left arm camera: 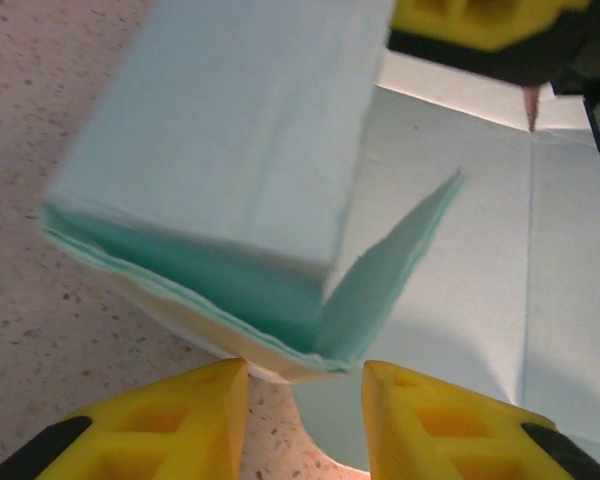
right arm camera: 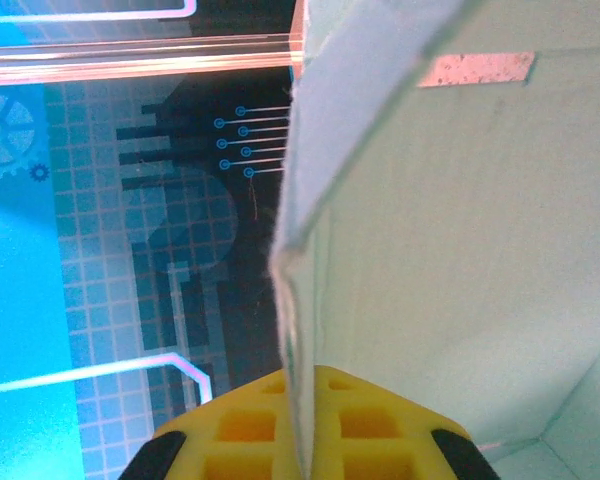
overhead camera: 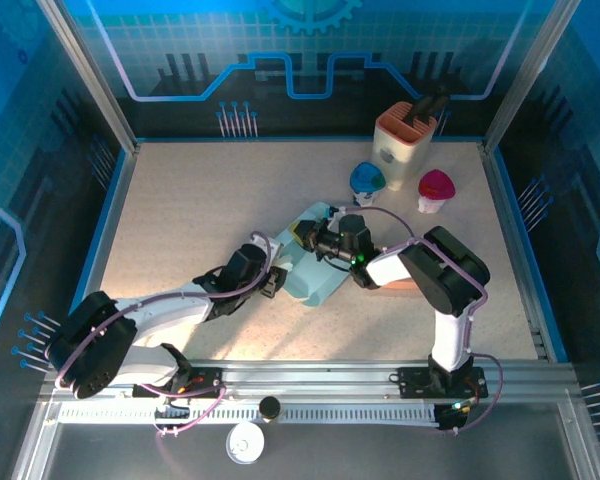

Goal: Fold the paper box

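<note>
The left tool stands at a narrow gap, its two yellow fingers apart with nothing pinched between them. In the left wrist view, the folded corner of the paper box hangs just ahead of that gap, close to the fingertips. One wall of the box rises above the corner, and a loose flap slants off to the right. From above, this tool meets the near left edge of the box.

The right tool is closed on a thin panel of the box. The panel's edge runs straight down between its yellow fingers, and the wall stands upright. In the top view the right tool holds the far edge of the box, so the box lies between the two tools near the middle of the bench. In the left wrist view, the right tool appears beyond the box, above its flat sheet.

There is one paper box, pale teal and partly raised. There are two tools, one at each side of it.

Toward the far right of the bench, well apart from the box, stand three things. They are one tan holder with dark items in it, one blue-topped small piece and one pink-topped small piece.
</note>
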`<state>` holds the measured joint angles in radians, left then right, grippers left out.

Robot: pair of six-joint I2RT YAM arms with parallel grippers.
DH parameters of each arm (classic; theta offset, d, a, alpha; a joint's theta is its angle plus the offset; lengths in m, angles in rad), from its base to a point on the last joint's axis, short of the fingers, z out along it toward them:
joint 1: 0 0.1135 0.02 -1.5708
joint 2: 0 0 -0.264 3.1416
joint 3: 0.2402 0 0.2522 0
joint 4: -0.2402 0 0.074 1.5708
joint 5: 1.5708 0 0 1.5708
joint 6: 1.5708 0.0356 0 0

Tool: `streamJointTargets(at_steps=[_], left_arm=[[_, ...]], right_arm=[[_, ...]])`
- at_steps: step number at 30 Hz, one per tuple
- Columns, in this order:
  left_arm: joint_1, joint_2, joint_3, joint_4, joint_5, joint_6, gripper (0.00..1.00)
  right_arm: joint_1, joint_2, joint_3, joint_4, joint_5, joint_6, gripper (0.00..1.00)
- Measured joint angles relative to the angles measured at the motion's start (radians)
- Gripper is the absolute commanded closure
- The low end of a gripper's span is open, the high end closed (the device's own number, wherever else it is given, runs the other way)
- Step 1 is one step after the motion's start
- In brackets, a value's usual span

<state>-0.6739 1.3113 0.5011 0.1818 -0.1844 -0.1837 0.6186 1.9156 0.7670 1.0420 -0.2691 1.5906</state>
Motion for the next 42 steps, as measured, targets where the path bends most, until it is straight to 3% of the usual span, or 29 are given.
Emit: streamJointTargets(at_steps=[13, 20, 42], left_arm=[[-0.014, 0.078, 0.0, 0.076, -0.065, -0.005, 0.69], [-0.028, 0.116, 0.0, 0.111, -0.124, -0.047, 0.68], [-0.077, 0.241, 0.052, 0.169, -0.298, -0.105, 0.81]], right_arm=[[0.013, 0.023, -0.01, 0.053, 0.046, 0.006, 1.0], [0.029, 0.069, -0.039, 0.177, 0.11, 0.025, 1.0], [0.035, 0.09, -0.053, 0.248, 0.185, 0.045, 1.0]])
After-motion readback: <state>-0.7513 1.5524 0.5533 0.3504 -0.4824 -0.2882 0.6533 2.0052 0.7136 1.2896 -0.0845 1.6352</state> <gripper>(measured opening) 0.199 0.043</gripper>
